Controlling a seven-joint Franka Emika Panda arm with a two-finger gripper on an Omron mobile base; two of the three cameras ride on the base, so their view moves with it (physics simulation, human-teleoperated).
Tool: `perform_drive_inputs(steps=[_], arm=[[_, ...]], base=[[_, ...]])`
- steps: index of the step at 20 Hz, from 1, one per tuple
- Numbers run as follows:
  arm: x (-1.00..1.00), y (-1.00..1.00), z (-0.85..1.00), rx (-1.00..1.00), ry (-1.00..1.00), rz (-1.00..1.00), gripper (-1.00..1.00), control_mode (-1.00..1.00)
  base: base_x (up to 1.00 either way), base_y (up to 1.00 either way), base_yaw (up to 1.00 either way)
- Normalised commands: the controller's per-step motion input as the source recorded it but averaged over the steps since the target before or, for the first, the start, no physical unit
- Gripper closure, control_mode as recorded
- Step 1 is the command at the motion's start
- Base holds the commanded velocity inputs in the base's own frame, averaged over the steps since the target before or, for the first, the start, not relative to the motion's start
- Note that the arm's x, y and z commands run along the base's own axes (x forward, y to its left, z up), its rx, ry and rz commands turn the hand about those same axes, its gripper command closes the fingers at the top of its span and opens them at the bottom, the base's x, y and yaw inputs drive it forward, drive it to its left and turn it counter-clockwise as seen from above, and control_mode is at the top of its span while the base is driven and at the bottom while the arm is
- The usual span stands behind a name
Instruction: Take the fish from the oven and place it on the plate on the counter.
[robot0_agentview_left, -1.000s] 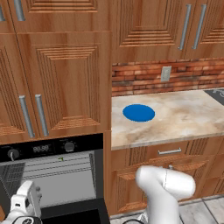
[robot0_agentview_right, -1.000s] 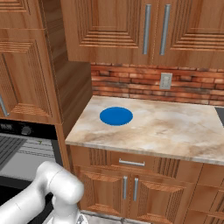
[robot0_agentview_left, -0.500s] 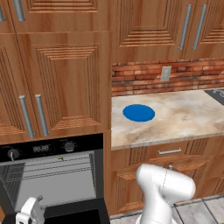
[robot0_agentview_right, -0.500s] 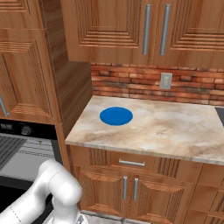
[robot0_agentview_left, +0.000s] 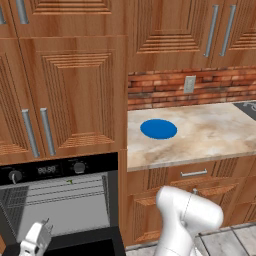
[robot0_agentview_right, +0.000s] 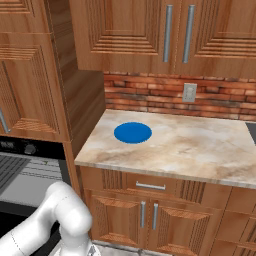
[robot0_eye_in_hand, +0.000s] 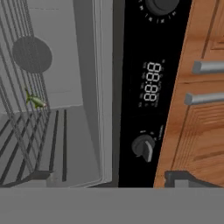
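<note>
Oven: lower left of the left base view, door down, grey cavity and wire racks exposed; black control strip above with two knobs and a digital display. In the right base view it sits at the left edge, mid-height.
Fish: small and olive-green, at the left of the hand view, lying on a wire rack inside the oven cavity, well back from the fingertips. In the left base view it is a tiny green speck on the upper rack, just under the control strip.
Gripper: bottom left of the left base view, low in front of the open oven. In the hand view its two dark tips rise far apart at the bottom edge, one before the rack, one before the wood cabinet; jaws spread wide, nothing between them.
Hand view roll: rolled on its side, so the control strip runs top to bottom through the middle of the frame, with the display between the two knobs.
Plate: bright blue, flat on the counter, centre of the left base view, bare; upper centre-left of the right base view.
Counter: beige marbled stone, right of the oven column, over wooden drawers with silver handles.
Backsplash: red brick behind the counter, with a pale outlet.
Cabinets: wooden doors with silver bar handles above the oven and the counter.
</note>
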Motion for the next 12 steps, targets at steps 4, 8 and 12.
perform_drive_inputs(steps=[4,8,12], arm=[[0.41,0.0,-0.01,0.03,-0.2,0.0,-1.0,-1.0],[0.45,0.0,-0.27,0.0,-0.04,0.0,-1.0,-1.0],[0.41,0.0,-0.42,0.0,0.0,0.0,-1.0,-1.0]], base=[[0.0,0.0,0.0],[0.0,0.0,0.0],[0.0,0.0,0.0]])
